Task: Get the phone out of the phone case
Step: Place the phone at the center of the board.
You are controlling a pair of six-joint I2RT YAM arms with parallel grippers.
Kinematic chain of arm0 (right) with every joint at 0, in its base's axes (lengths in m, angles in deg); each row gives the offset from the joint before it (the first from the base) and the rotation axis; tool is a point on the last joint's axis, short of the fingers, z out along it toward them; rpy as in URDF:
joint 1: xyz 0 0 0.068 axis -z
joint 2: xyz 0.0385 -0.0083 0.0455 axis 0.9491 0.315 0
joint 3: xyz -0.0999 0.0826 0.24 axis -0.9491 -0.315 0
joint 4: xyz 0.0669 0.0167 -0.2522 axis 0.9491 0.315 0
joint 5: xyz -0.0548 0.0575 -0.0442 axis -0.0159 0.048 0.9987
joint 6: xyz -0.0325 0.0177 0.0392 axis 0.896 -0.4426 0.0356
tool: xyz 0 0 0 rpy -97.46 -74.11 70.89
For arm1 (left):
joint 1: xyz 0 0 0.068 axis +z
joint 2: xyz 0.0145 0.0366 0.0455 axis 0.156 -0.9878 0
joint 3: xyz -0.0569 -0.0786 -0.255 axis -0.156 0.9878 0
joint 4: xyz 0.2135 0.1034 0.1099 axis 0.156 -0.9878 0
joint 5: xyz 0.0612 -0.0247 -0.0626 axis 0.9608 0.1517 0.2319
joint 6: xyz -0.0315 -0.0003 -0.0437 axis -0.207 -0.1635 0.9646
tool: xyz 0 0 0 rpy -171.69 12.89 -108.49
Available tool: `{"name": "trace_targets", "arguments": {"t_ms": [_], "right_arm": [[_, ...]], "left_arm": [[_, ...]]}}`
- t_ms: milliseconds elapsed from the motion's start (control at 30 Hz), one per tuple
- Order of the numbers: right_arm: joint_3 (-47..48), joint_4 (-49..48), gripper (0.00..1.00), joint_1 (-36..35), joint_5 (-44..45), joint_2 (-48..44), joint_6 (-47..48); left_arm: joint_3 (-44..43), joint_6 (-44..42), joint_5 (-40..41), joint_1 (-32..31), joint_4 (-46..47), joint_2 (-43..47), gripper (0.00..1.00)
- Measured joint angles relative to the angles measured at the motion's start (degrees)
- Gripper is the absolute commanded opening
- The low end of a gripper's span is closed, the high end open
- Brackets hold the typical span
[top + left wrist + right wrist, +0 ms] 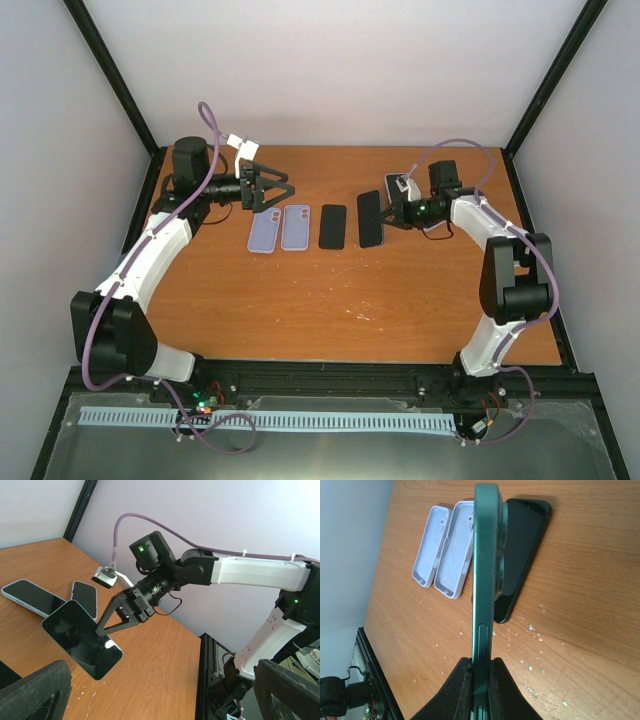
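The right jaws grip a bare phone by one end only, clamped flat on its front and back faces. This leaves most of the green phone [482,580], with its rim and side button, free along its length. The phone sits right of centre over the table [330,300], just beside a bare black phone [332,226], with its screen tilted toward the left arm. Whether its low corner touches the table cannot be told.

The left jaws hang over the far ends of two empty lilac cases [296,227], spread fully apart and holding nothing. They point toward the right arm. The lilac cases and the black phone lie in a row, apparently set clear of the working zone. Two further phones [30,596] lie beyond the right arm's wrist.

Caution: the right jaws pinch a bare phone, so there is no case to peel.
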Motion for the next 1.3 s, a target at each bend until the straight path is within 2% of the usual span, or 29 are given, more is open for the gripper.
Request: {"name": "trace_targets", "arguments": {"t_ms": [800, 1000, 1300], "right_arm": [[8.83, -1.29, 0.04, 2.12, -4.94, 19.8, -4.5], [9.25, -2.19, 0.15, 2.69, -5.64, 21.57, -6.36], [9.25, -2.73, 0.37, 3.08, -5.75, 21.7, -7.43]], "left_arm": [[0.15, 0.0, 0.15, 0.04, -0.24, -0.04, 1.0], [0.33, 0.02, 0.17, 0.04, -0.22, -0.04, 1.0], [0.55, 0.02, 0.17, 0.04, -0.22, -0.07, 1.0]]}}
